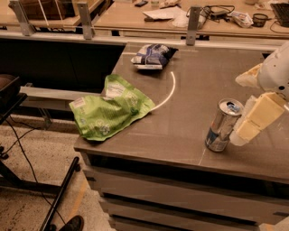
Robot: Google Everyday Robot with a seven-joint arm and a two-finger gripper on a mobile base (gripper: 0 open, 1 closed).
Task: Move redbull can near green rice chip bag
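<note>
The redbull can point(222, 125), slim and silver with blue panels, stands on the table point(189, 90) at the right front, leaning slightly. The green rice chip bag point(110, 108) lies flat at the table's left front corner and partly overhangs the edge. My gripper point(238, 109) comes in from the right edge with its cream fingers point(254, 118) spread apart. The near finger is right beside the can's right side, and the far finger sits behind and to the right of the can. The gripper is open and holds nothing.
A smaller dark blue and white bag point(152, 56) lies at the back of the table. A white curved line point(169, 92) is marked on the tabletop. A cluttered bench point(189, 13) runs behind. A dark stand point(9, 94) is at the left on the floor.
</note>
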